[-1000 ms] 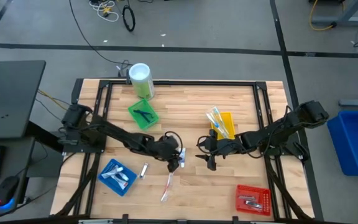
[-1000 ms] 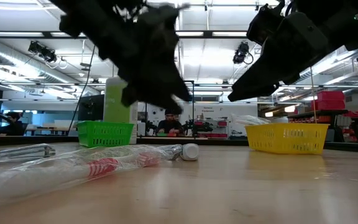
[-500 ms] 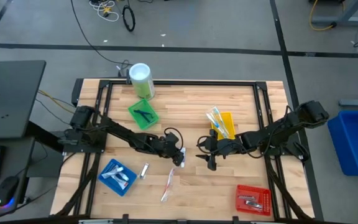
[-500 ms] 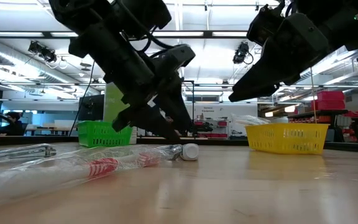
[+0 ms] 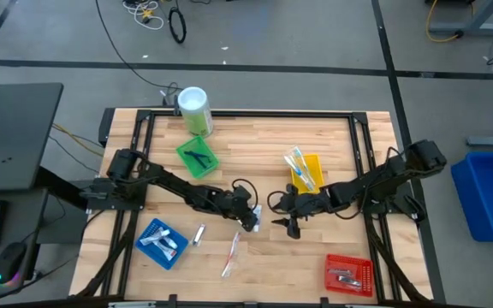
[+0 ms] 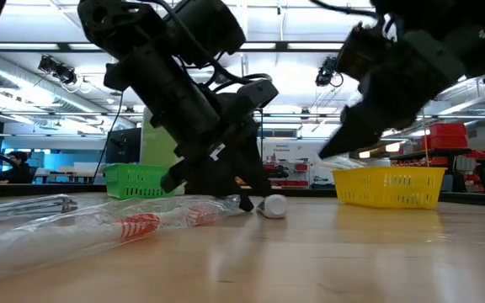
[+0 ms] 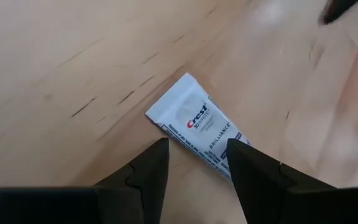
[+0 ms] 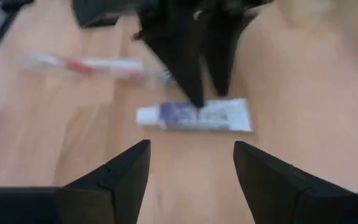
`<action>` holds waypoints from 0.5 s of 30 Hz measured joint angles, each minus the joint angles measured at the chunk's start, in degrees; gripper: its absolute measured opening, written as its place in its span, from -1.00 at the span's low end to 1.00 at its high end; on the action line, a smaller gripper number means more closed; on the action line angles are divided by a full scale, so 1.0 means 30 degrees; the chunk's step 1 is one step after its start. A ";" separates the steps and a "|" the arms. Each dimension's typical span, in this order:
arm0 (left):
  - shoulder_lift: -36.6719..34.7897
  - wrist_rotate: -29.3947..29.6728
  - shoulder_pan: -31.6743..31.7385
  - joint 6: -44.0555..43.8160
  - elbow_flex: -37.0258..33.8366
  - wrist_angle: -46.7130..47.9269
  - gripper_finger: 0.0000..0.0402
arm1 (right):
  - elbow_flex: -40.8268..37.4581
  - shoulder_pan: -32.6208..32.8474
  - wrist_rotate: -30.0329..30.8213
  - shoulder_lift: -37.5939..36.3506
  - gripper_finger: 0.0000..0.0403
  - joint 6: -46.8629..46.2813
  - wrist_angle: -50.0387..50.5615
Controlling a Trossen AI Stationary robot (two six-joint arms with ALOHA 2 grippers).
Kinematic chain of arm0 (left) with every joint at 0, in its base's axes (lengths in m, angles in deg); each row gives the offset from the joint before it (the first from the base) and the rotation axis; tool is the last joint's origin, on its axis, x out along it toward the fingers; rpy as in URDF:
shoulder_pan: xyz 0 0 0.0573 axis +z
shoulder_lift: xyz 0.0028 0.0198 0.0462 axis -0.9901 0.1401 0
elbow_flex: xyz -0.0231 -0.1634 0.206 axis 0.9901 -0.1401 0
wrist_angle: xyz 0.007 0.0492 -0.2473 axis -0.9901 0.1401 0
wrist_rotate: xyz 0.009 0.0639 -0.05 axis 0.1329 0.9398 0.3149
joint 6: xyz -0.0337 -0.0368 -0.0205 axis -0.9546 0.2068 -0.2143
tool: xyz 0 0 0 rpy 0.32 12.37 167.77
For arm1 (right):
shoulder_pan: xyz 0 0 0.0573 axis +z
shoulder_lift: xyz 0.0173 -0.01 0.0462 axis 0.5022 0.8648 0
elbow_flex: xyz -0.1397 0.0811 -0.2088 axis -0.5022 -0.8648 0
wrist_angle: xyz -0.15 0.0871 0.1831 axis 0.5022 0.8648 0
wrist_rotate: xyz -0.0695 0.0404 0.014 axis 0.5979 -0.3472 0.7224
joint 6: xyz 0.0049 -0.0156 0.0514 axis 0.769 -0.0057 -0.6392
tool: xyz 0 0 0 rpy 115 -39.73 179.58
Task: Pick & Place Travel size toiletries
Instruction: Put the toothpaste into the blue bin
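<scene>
A small white toothpaste tube (image 7: 194,124) with blue marks lies flat on the table's middle. It also shows in the right wrist view (image 8: 222,115), and its white cap shows in the low view (image 6: 274,206). My left gripper (image 5: 252,220) is open and low over it, fingers on either side of its cap half (image 7: 197,144). My right gripper (image 5: 288,224) is open and empty, just right of the tube and above the table (image 8: 191,146). A wrapped toothbrush (image 5: 231,254) and a small silvery tube (image 5: 198,233) lie nearer the front. My left gripper comes down slanting from the table's left, its open fingers across the tube. One fingertip (image 8: 197,99) meets the tube's middle (image 8: 197,112). The other finger (image 7: 253,171) hides the cap half in the wrist view. The tube lies flat on the table.
Four trays stand around: green (image 5: 198,158) at the back left, yellow (image 5: 308,169) with toothbrushes at the back right, blue (image 5: 161,242) at the front left, red (image 5: 349,274) at the front right. A tall green canister (image 5: 193,109) stands at the far edge.
My left gripper has come down to the table and gone a little toward the right, onto the toothpaste tube. The tube has slid a little along the table toward the right. My right gripper has shifted slightly toward the near edge.
</scene>
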 joint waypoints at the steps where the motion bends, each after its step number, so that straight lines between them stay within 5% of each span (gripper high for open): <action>1: 0.0024 -0.0024 0.0021 0.0145 0.0113 0.0032 -0.15 | -0.0021 -0.0051 -0.0490 0.0240 0.18 -0.0018 -0.0070; 15: 0.0057 -0.1084 0.0229 -0.0333 0.0504 -0.0047 -0.15 | 0.1194 -0.0408 -0.1407 0.4704 -0.22 -0.0022 -0.1515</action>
